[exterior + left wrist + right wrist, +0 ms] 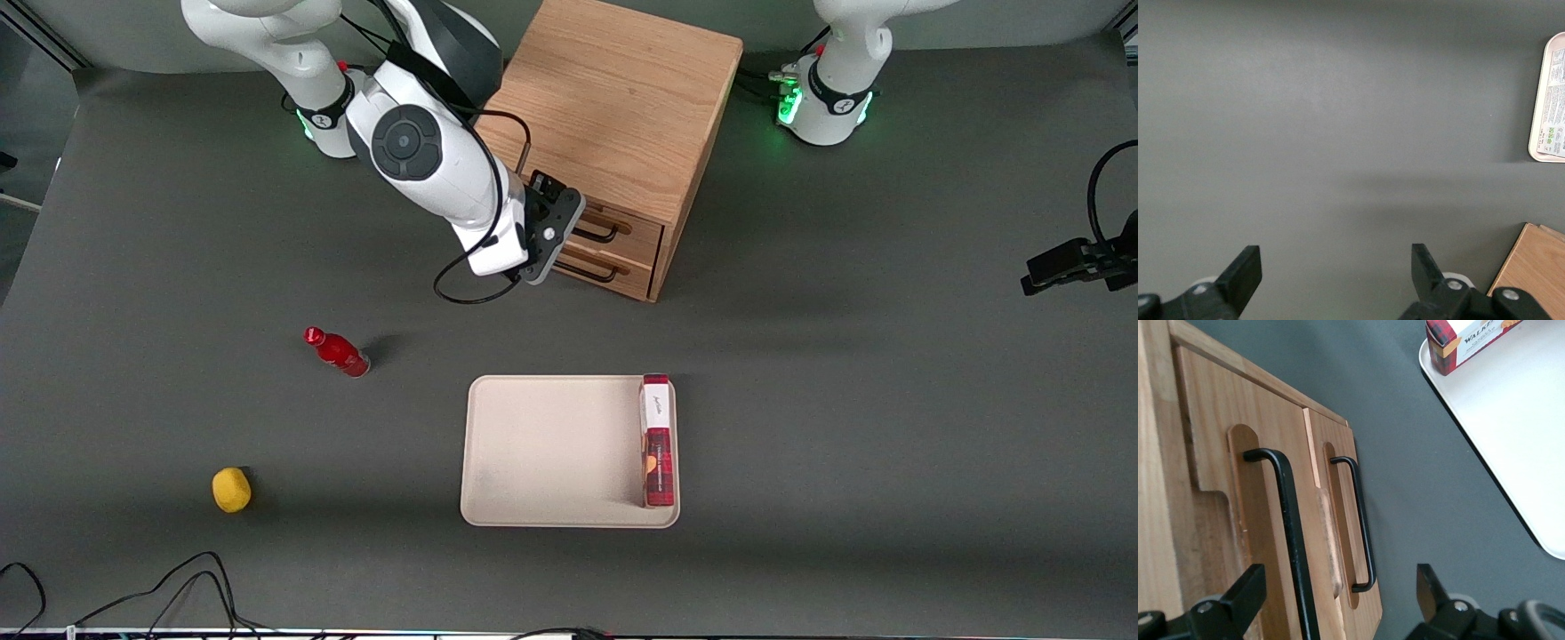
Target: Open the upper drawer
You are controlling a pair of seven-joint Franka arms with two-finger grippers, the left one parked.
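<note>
The wooden cabinet (613, 107) stands at the back of the table, its two drawers facing the front camera at an angle. The upper drawer (642, 229) looks shut, its front level with the lower drawer (633, 267). Its black bar handle (606, 235) also shows close up in the right wrist view (1290, 527), beside the lower handle (1363, 520). My right gripper (567, 242) is directly in front of the drawers, well above the handles. It is open (1338, 590), fingers wide apart. The upper handle's bar lies below them without touching either finger (1245, 593).
A beige tray (542, 453) lies nearer the front camera, with a red cookie box (657, 442) along one edge. A red bottle (339, 351) and a yellow fruit-like object (231, 490) sit toward the working arm's end. Cables (178, 587) lie along the front edge.
</note>
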